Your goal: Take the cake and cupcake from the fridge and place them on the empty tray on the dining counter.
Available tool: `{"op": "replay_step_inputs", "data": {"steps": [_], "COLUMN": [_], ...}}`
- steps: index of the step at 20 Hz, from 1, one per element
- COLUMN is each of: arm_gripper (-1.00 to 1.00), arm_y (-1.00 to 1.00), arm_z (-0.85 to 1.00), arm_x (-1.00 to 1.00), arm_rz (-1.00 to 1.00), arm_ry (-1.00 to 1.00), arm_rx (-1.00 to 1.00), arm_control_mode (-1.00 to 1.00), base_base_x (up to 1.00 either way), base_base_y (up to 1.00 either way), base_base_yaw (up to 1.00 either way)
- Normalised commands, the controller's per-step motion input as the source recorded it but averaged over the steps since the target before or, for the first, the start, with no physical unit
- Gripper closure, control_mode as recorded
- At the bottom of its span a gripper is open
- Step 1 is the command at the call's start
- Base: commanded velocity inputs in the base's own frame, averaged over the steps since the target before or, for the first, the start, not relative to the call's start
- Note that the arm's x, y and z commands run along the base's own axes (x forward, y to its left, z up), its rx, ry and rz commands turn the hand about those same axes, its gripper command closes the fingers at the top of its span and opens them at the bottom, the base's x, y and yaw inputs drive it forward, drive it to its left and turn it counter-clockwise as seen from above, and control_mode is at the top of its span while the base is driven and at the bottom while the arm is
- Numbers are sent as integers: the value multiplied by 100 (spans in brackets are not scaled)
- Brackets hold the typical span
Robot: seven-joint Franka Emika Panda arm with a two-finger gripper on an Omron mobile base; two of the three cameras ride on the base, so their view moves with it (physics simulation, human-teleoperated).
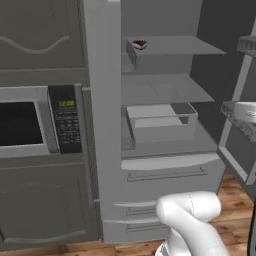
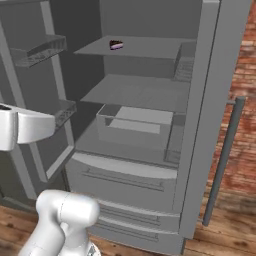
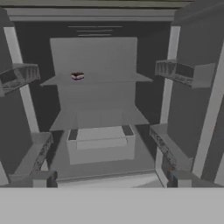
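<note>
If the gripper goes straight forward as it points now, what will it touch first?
Probably the pale drawer box on the lower shelf of the open fridge, or the shelf above it; depth is unclear. The cake sits higher, to the left.

This is a kitchen. A big grey fridge [image 1: 160,125] stands open with shelves inside. A microwave [image 1: 37,122] sits in a cabinet [image 1: 40,45] to its left. The floor [image 2: 225,220] is wood, with a brick wall [image 2: 245,100] on the right.

The fridge [image 1: 165,165] is standing open, the cake [image 1: 139,44] sitting on its top shelf, a microwave [image 1: 40,120] glowing in the cabinet beside it.
</note>
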Motion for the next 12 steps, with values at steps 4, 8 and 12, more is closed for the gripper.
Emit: {"op": "replay_step_inputs", "data": {"steps": [4, 8, 12], "arm_gripper": [-100, -100, -100], "arm_y": [0, 0, 0], "arm_z": [0, 0, 0], "arm_x": [0, 0, 0], "arm_rz": [0, 0, 0], "arm_ry": [0, 0, 0], "arm_rx": [0, 0, 0], "arm_control_mode": [100, 100, 100], "base_base_x": [39, 89, 88], "base_base_y": [-6, -12, -17], "base_base_yaw": [0, 0, 0]}}
